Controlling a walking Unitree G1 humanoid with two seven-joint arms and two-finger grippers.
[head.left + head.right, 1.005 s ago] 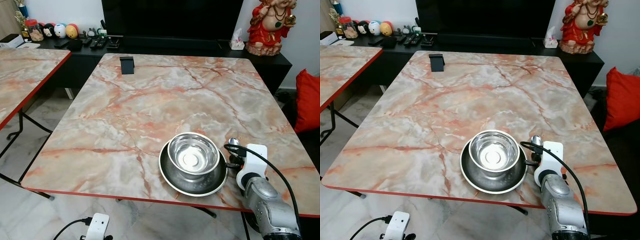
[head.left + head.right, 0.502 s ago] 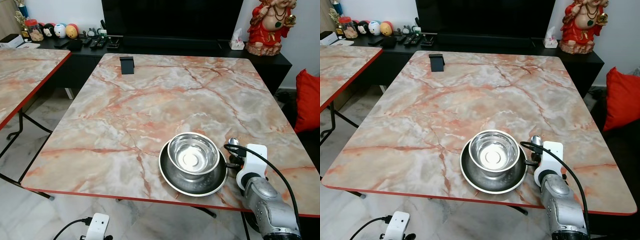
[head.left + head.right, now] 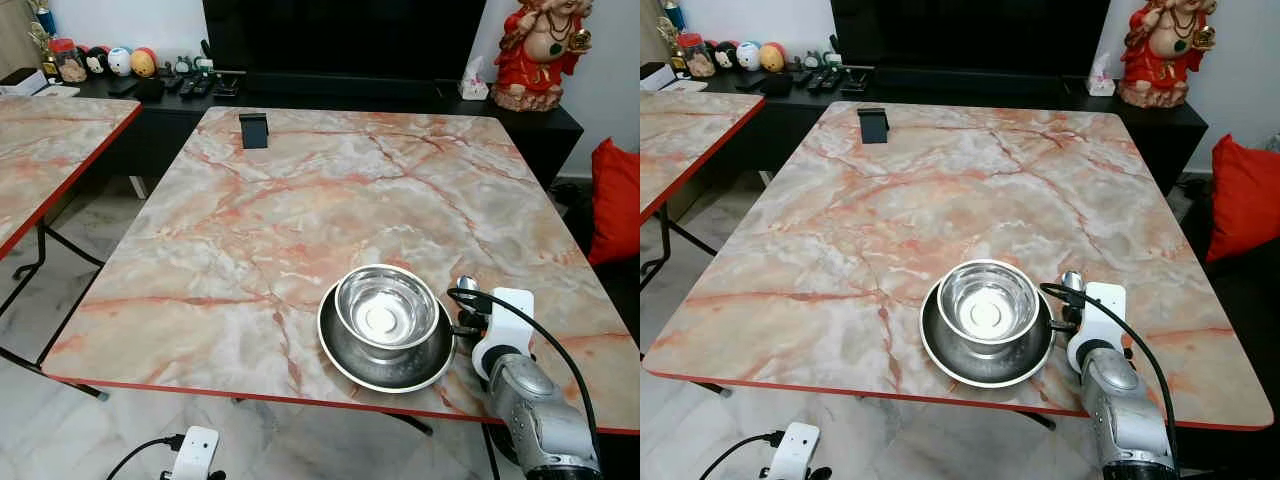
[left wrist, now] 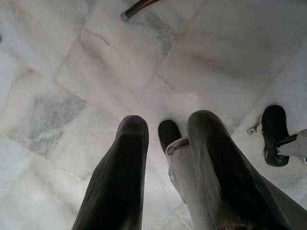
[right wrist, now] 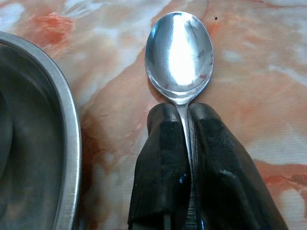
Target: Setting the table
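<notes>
Marble table lies open beyond right end effector pinching spoon beside plate

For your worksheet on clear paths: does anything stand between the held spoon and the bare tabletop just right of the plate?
Nothing visible does. The right gripper holds the spoon beside the plate, over bare table.

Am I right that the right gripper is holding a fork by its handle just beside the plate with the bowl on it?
Not quite: it is a spoon, not a fork. The right wrist view shows its oval bowl ahead of the right gripper, whose fingers are shut on the handle. The rest holds: it is just beside the plate with the bowl on it.
</notes>
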